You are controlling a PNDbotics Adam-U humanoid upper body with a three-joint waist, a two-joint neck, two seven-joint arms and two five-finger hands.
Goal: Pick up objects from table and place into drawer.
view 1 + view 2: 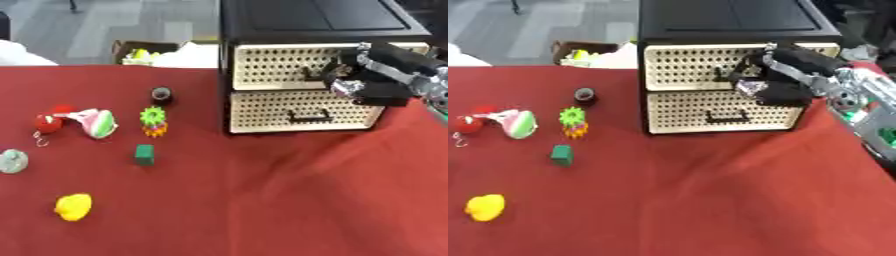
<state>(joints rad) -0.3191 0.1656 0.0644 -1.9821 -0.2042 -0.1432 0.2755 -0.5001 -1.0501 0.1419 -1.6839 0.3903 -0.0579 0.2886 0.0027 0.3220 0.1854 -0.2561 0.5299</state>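
Observation:
A black cabinet (pixel 306 20) with two cream perforated drawers stands at the back right of the red cloth. Both drawer fronts look pushed in. My right hand (pixel 785 82) comes in from the right, its fingers curled at the black handle of the upper drawer (pixel 271 67). The lower drawer (pixel 262 112) has its own black handle (pixel 310 117). Loose on the left lie a yellow duck (pixel 73 206), a green block (pixel 144 154), a green and orange gear toy (pixel 153 120), a small black roll (pixel 161 94) and a pink, white and green toy (pixel 96 122). My left hand is out of view.
A red ball with a key ring (pixel 48 122) and a pale round thing (pixel 12 161) sit near the left edge. A cardboard box (pixel 140 50) stands behind the table. Bare red cloth (pixel 289 200) stretches in front of the cabinet.

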